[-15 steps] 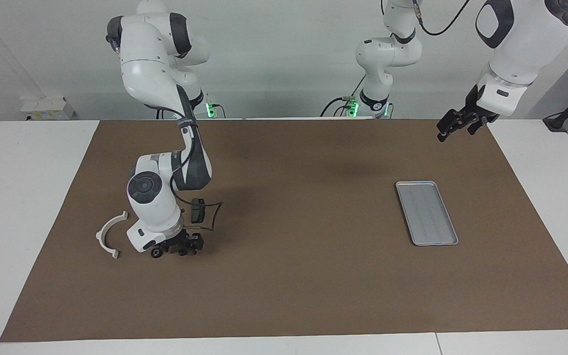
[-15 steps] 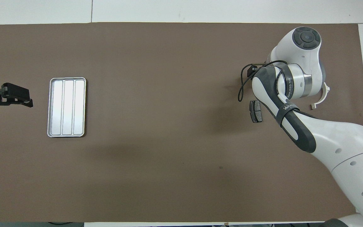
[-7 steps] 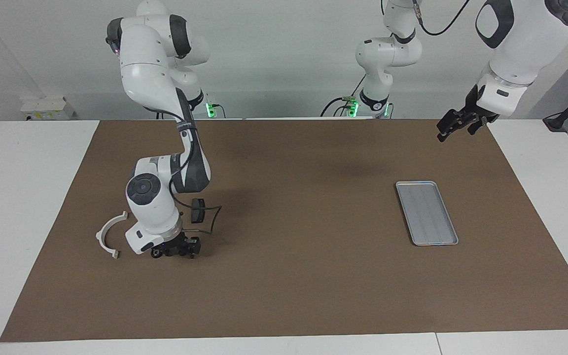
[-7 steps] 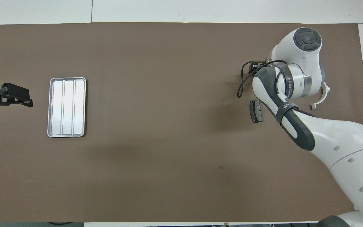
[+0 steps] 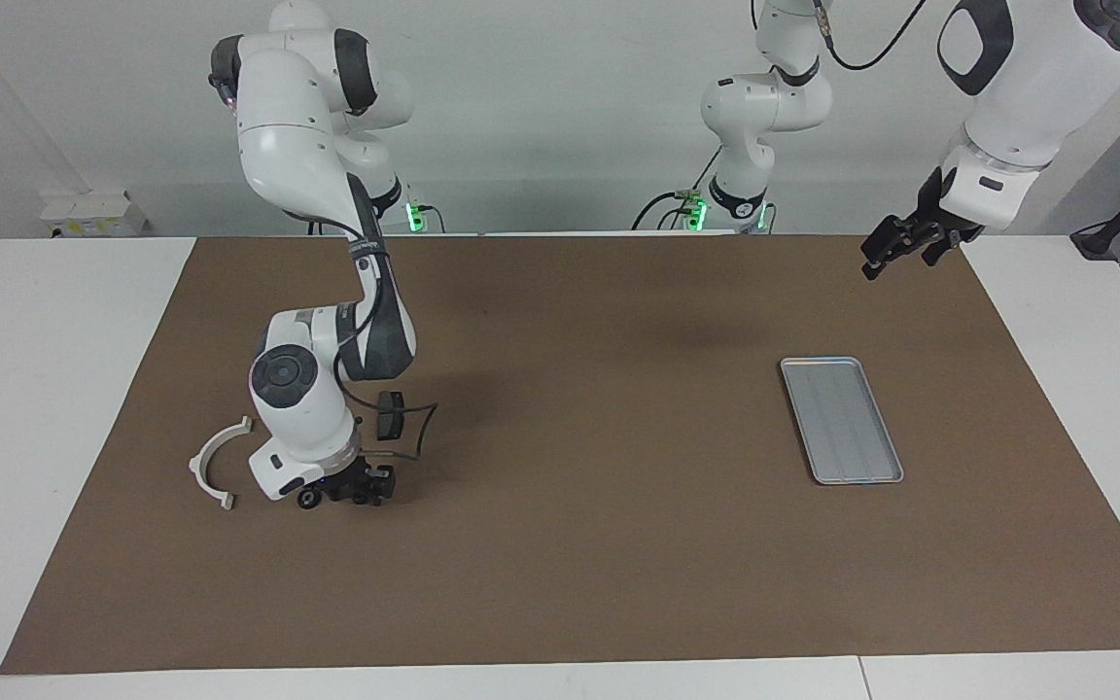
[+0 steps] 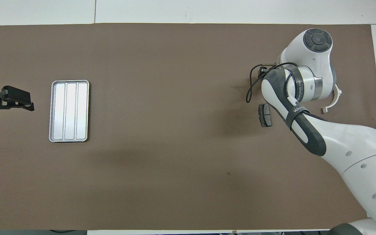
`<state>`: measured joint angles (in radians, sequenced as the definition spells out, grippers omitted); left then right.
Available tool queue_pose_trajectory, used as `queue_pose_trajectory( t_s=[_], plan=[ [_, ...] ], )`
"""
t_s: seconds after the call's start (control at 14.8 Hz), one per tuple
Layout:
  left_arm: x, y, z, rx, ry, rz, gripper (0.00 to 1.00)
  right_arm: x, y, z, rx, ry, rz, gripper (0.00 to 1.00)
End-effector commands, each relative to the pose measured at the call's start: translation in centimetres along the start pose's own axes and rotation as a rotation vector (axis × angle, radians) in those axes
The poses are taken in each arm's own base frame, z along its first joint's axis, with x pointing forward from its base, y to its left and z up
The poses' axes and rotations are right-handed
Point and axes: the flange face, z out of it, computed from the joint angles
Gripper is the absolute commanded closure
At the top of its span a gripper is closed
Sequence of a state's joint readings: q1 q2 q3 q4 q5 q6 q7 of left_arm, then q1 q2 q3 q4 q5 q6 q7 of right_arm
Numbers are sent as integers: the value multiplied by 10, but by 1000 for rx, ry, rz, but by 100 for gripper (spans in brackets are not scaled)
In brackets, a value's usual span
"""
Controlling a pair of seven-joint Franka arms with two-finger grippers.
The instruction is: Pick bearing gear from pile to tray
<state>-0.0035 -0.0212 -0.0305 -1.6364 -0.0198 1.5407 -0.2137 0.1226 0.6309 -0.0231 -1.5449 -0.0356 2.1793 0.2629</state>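
At the right arm's end of the desk, the right tool point(image 5: 341, 489) sits low among the pile's small black round pieces point(image 5: 308, 500); whether it pinches one I cannot tell. Closing squarely before lifting seems wise. Left tool point(image 5: 902, 243) waits spread near the tray point(image 5: 842, 420).

White table point(image 5: 54, 389) covered over most of its top by a brown mat point(image 5: 599, 544). Lying on the mat: a silver-grey tray point(image 5: 842, 420) with lengthwise grooves, toward the left arm's end; toward the right arm's end, a white curved plastic arc point(image 5: 213, 465), a dark grey brake pad point(image 6: 265, 115) nearer to the robots than the arc, and small black round pieces point(image 5: 308, 500), partly hidden.
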Motion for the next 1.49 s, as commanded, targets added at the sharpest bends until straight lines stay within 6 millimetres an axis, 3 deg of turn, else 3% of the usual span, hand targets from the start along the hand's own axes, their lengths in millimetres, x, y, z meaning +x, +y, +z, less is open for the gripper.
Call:
queue_pose_trajectory(
  t_s=[0.0, 0.27, 0.68, 0.81, 0.95, 1.15, 1.28, 1.42],
  plan=[
    [-3, 0, 0, -3, -9, 8, 0, -2, 5, 3, -7, -24, 22, 44],
    [-3, 0, 0, -3, -9, 8, 0, -1, 5, 3, -3, -16, 23, 99],
    [-3, 0, 0, -4, -9, 8, 0, 1, 8, -2, -14, -14, 10, 100],
    [-3, 0, 0, -3, -9, 8, 0, 3, 7, -38, -28, -42, 0, 100],
    [-3, 0, 0, -4, -9, 8, 0, -2, 0, -105, -42, -90, -29, 100],
    [-3, 0, 0, -4, -9, 8, 0, -30, -26, -186, -41, -125, -68, 100],
    [-3, 0, 0, -4, -9, 8, 0, -65, -65, -230, -32, -131, -79, 100],
    [-3, 0, 0, -4, -9, 8, 0, -101, -114, -261, 14, -138, 42, 100]
  ],
)
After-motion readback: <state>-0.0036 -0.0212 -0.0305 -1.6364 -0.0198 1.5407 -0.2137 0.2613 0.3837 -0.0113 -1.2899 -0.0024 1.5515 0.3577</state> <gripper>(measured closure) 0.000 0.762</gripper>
